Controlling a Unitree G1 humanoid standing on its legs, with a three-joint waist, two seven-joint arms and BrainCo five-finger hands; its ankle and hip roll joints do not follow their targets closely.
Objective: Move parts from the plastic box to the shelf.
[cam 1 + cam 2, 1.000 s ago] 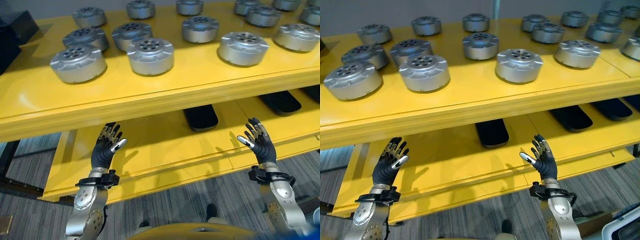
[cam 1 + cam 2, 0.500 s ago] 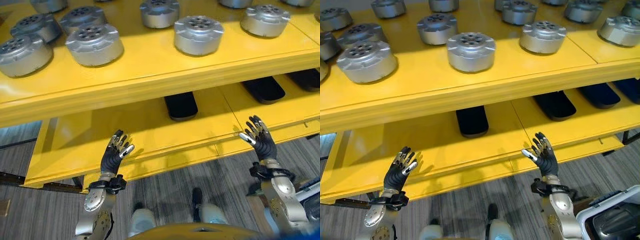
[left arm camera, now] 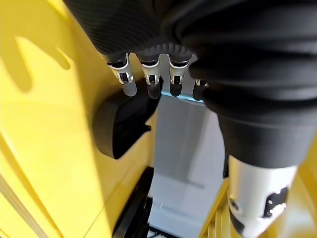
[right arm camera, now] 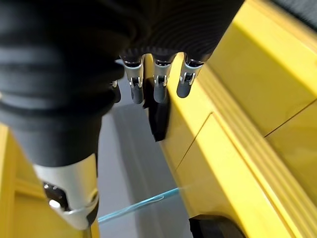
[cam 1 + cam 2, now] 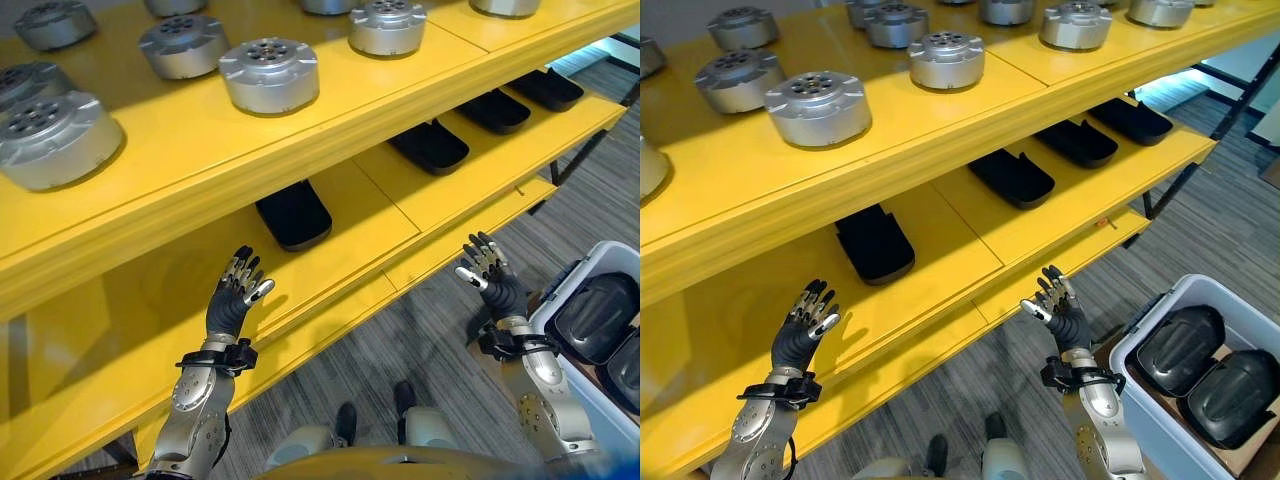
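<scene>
Two glossy black rounded parts (image 5: 1205,370) sit side by side in a pale plastic box (image 5: 1140,405), near the empty, open-fingered right hand (image 5: 1057,313) and left hand (image 5: 803,330) before the yellow shelf (image 5: 940,250).

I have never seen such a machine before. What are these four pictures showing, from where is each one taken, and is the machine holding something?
This is a humanoid robot facing a yellow shelf. Two pictures come from the two eyes of a camera on its head, looking down; the other two come from cameras on its wrists, looking along each hand from very close. The left hand and the right hand are both raised with straight fingers and hold nothing. On the upper level stand round silver parts. On the lower level lie black parts in a row. On the floor at the robot's right stands a plastic box with more black parts inside.
</scene>
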